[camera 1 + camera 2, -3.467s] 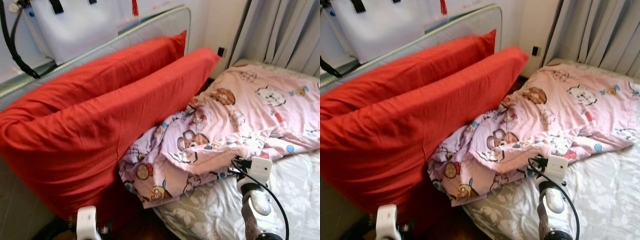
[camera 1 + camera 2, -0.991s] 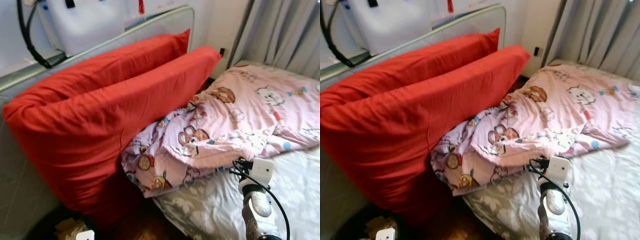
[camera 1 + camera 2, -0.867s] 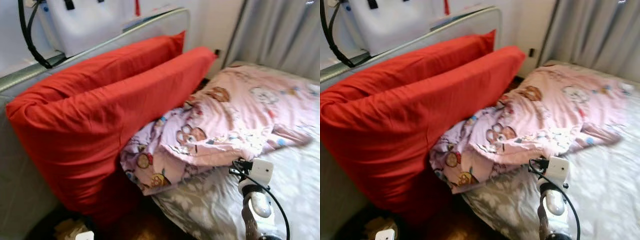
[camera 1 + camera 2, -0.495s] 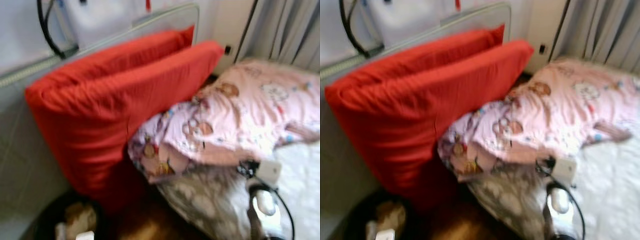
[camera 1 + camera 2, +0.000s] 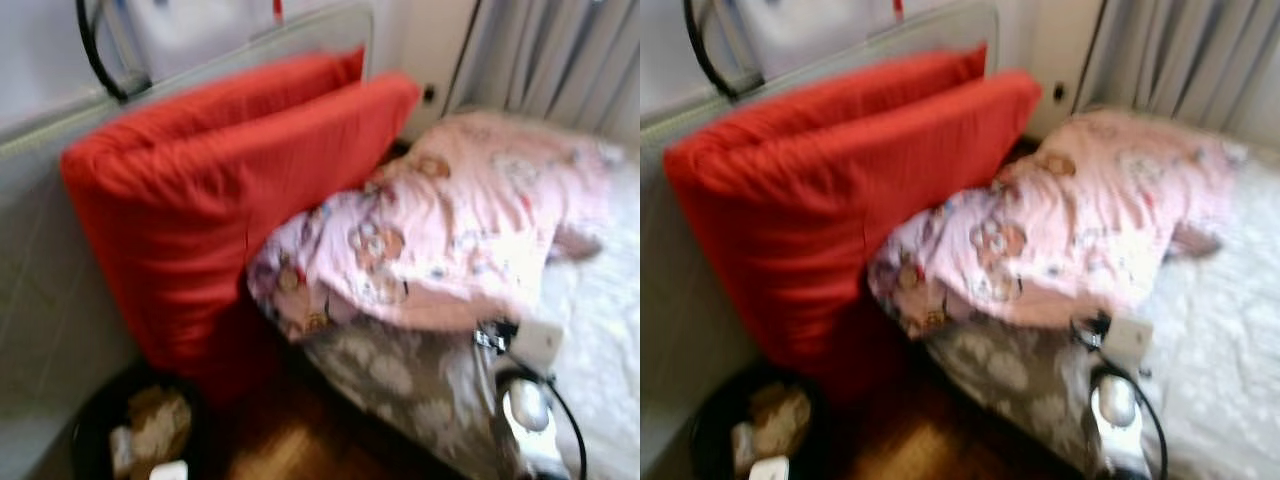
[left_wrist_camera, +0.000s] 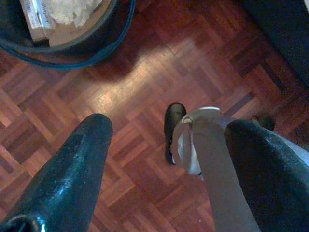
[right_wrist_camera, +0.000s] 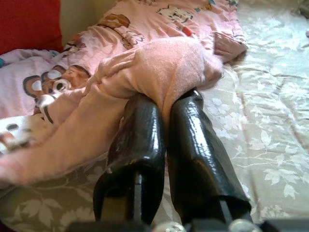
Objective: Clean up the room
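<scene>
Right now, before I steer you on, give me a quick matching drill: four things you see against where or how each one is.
Things:
1. pink blanket
2. folded red pad
3. black bin
4. left gripper

States:
A. on the wood floor, holding paper and cardboard scraps
B. open, hanging over the parquet
C. leaning up against the upright mattress at the bedside
D. pinched between the right gripper fingers, over the bed

Pairs: 1-D, 2-C, 3-A, 4-B
</scene>
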